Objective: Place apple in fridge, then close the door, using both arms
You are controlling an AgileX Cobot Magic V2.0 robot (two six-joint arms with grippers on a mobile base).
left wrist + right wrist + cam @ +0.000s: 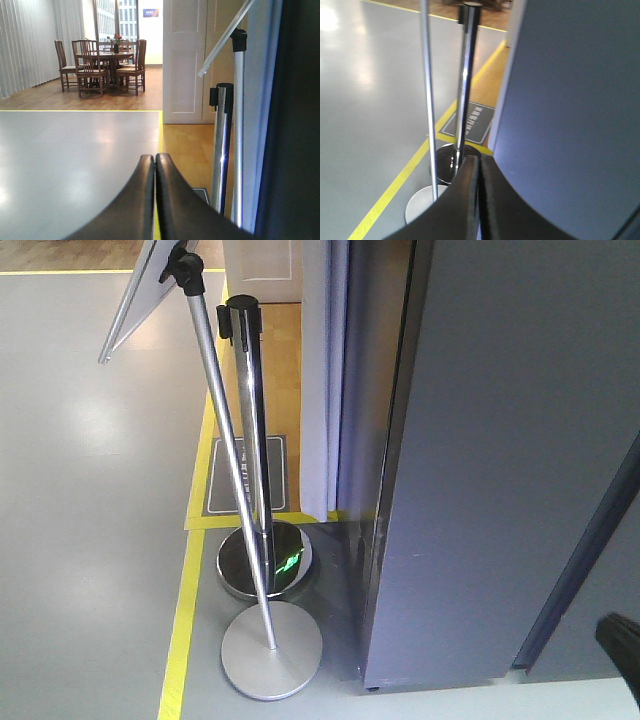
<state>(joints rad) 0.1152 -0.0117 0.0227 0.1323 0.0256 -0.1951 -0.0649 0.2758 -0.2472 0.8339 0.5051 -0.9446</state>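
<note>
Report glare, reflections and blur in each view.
Front view: soft ceiling glare on the grey floor, green reflection on the chrome post base. Left wrist view: bright windows, left gripper blurred. Right wrist view: floor glare top left, right gripper blurred.

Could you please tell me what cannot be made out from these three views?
- Apple: in no view, so whether it is inside cannot be told.
- Fridge interior: hidden by its grey outer panels, front view.
- Sign stand: its board is cut off by the top edge, front view.
- Floor sticker: text blurred, right wrist view.
</note>
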